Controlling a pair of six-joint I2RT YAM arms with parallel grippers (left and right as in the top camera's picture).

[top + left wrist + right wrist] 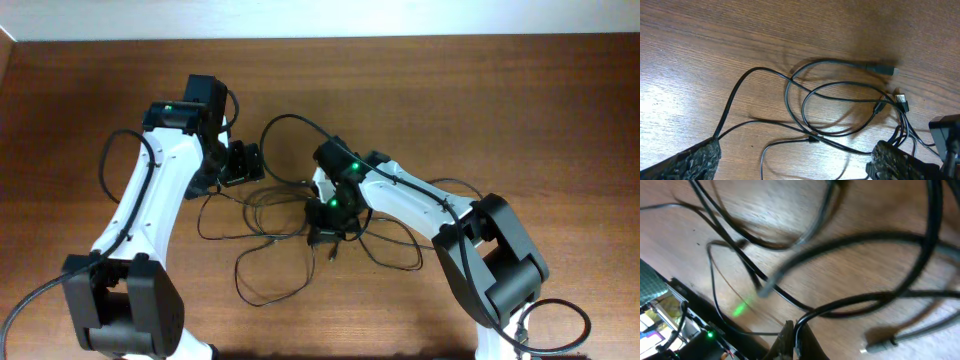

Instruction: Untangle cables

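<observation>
Cables (840, 99) tangled on brown wooden table (480, 90); left hand (792, 161) released, right hand (794, 337) apparently grasping cable.

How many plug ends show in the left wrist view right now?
4: a silver-tipped plug upper right, a white-tipped plug below it, a small plug beside that, a lone plug bottom centre. Others may hide where the cables leave frame.

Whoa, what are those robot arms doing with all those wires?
Two robot arms are sorting out a tangle of thin black cables on a wooden table. The right gripper has pinched one strand, while the left gripper sits open over the loops beside it. The cables cross over each other, so the tangle isn't undone yet.
</observation>
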